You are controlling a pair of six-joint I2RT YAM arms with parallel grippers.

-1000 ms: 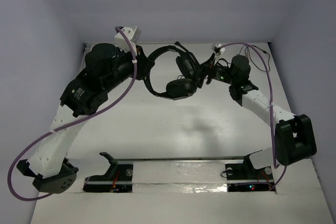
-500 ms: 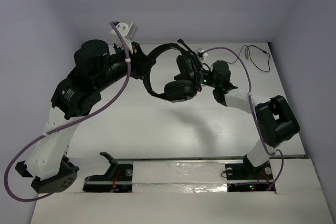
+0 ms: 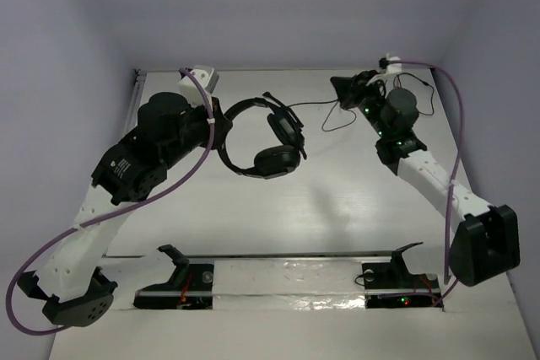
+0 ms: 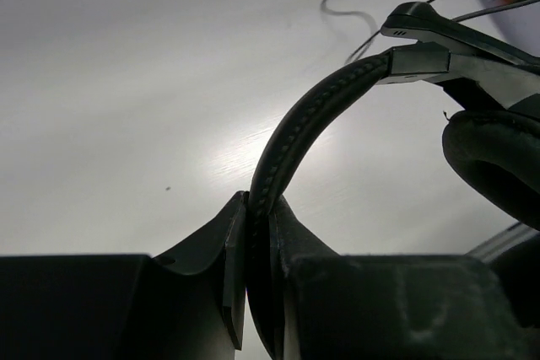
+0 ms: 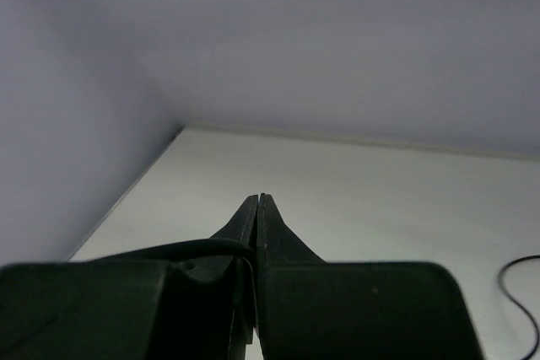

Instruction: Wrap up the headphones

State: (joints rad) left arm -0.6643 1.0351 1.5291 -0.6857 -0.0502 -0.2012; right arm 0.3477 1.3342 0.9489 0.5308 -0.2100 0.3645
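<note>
The black headphones hang above the table's back middle, earcups to the right of the arched headband. My left gripper is shut on the headband, which stands pinched between the jaws in the left wrist view. The thin dark cable runs from the earcups to my right gripper, which is shut on it. In the right wrist view the cable enters the shut gripper from the left. The plug is not visible.
Loose cable loops on the table at the back right, near the wall. Purple robot cables arc along both arms. Walls close the table on the left, back and right. Two black stands sit at the near edge.
My right gripper closed on the cable and swung from beside the earcups to the back right, drawing the cable out. The left arm shifted the headphones slightly left and lower.
</note>
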